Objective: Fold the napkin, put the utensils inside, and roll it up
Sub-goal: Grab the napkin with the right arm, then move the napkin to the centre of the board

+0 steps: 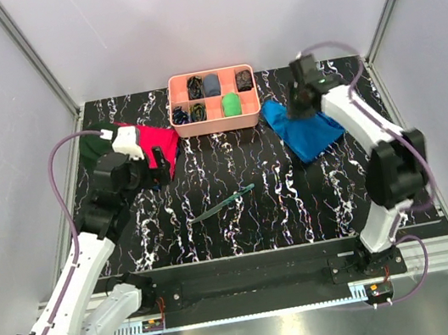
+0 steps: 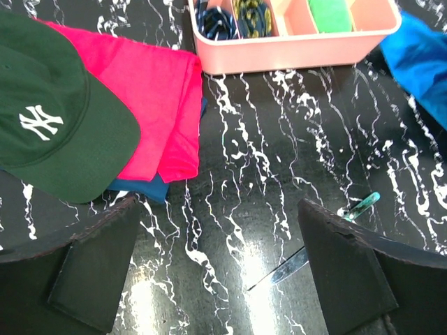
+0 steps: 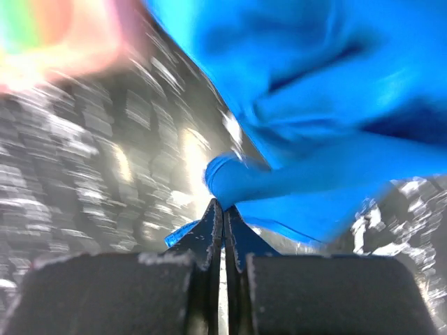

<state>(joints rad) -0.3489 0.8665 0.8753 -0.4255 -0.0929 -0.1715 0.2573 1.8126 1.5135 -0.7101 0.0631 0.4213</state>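
The bright blue napkin [image 1: 306, 133] lies crumpled at the right of the table, just right of the pink tray [image 1: 217, 117]. My right gripper [image 1: 303, 106] is down on the napkin's far edge. In the right wrist view its jaws [image 3: 224, 209] are pressed together, pinching a fold of the napkin [image 3: 314, 105]. The dark teal utensils [image 1: 222, 205] lie slanted in the middle of the table. My left gripper [image 1: 155, 167] hovers open near the red cloth, and in its wrist view the left gripper [image 2: 223, 272] holds nothing, with the utensils [image 2: 363, 206] by the right finger.
A red cloth [image 1: 161, 143] and a dark green cap [image 1: 93, 143] lie at the back left, with a bit of blue cloth [image 2: 140, 188] under the red one. The pink tray [image 2: 293, 50] holds small items in its compartments. Metal posts and grey walls enclose the table.
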